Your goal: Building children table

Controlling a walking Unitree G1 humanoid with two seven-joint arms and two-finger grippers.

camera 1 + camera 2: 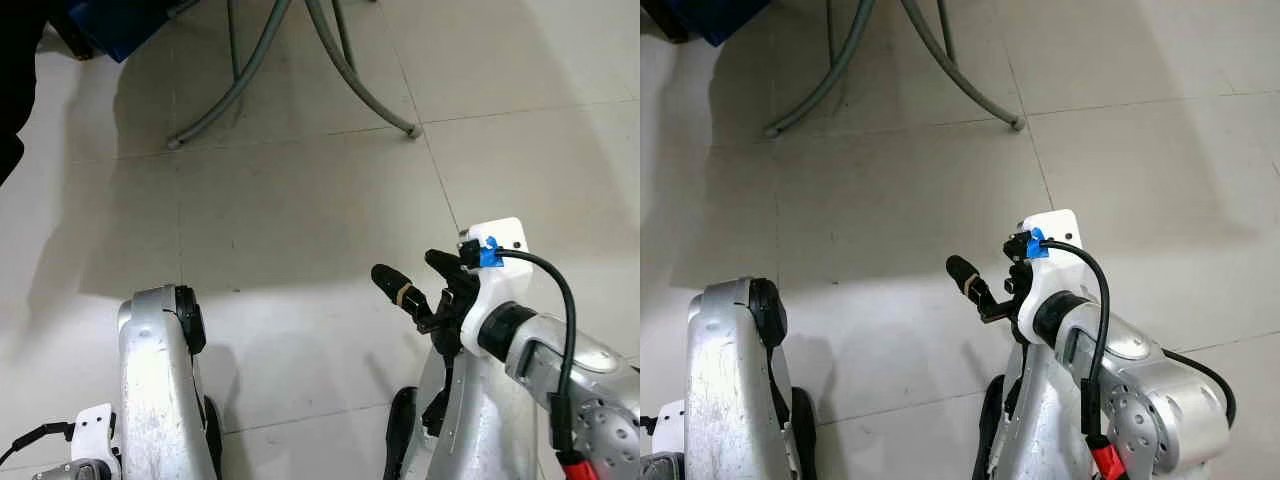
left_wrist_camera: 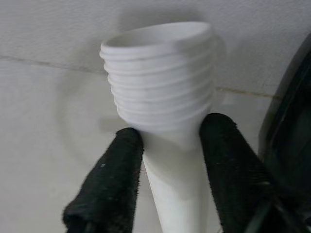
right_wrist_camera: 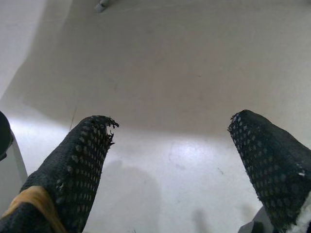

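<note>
nearest the camera, the left arm point(image 1: 160, 390) hangs low at the near left, its silver forearm pointing down toward the floor. in the left wrist view, the left tool point(image 2: 170, 145) is clamped on a white table leg point(image 2: 163, 92), its two black fingers point(image 2: 109, 184) pressing the smooth neck of the leg from either side, just below a band of screw threads. the threaded end is open and hollow, and it points toward the pale floor beyond it.

at the near right, the right arm point(image 1: 540, 390) is raised a little, with a white camera mount point(image 1: 495, 240) at the wrist, a blue connector on it and a black cable looping back along the arm. the right tool point(image 3: 170, 145) stands apart, its two dotted black fingers point(image 3: 77, 170) wide of each other with nothing between them; one finger wears a tan band near its base. it hovers above the tiled floor point(image 1: 300, 200).

farther off, the floor is cream tile with thin grout lines, shaded in a broad band across the middle. at the far centre, curved grey metal legs point(image 1: 350, 80) of some piece of furniture spread down to the floor, one foot to the left and one to the right. something dark blue point(image 1: 120, 25) sits at the far left, beside a black shape at the left edge.
</note>
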